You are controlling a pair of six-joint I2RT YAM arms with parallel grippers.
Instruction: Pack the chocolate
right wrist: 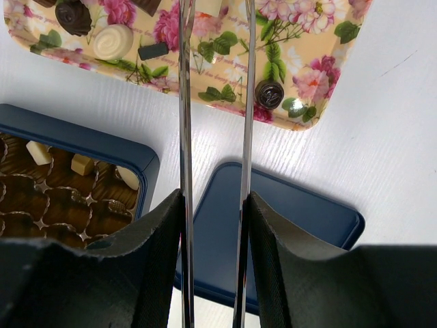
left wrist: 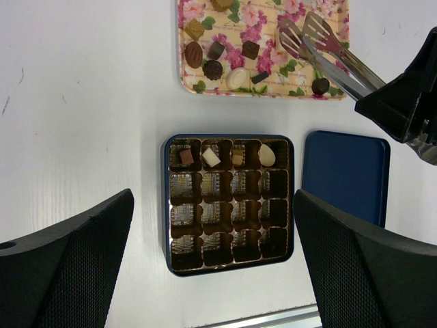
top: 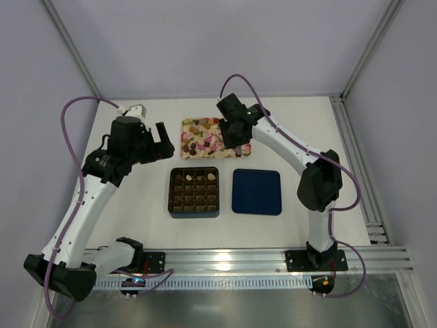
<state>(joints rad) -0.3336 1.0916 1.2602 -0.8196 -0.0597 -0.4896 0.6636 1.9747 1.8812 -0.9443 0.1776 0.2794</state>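
Brown, dark and cream chocolate (left wrist: pixel 213 69) lies mostly on the floral tray (left wrist: pixel 280 87) just beyond the box (left wrist: pixel 166 205); four pieces sit in the box's far row.
Each piece looks light, rigid, smooth and easily marked, so a gentle pinch across its sides seems best. The right gripper (right wrist: pixel 214 205) clamps metal tongs (left wrist: pixel 321 34), tips apart beyond the box; the left gripper (left wrist: pixel 213 205) hangs spread wide beside the box.

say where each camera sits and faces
Top external: above and behind, facing down at the white table; both arms show.
Left wrist: on the left gripper, facing down at the dark brown gridded box; black fingers show.
Right wrist: on the right gripper, facing along its clamped metal tongs toward the flowered tray; fingers show.
Wrist views share box, tray, navy-blue square lid.
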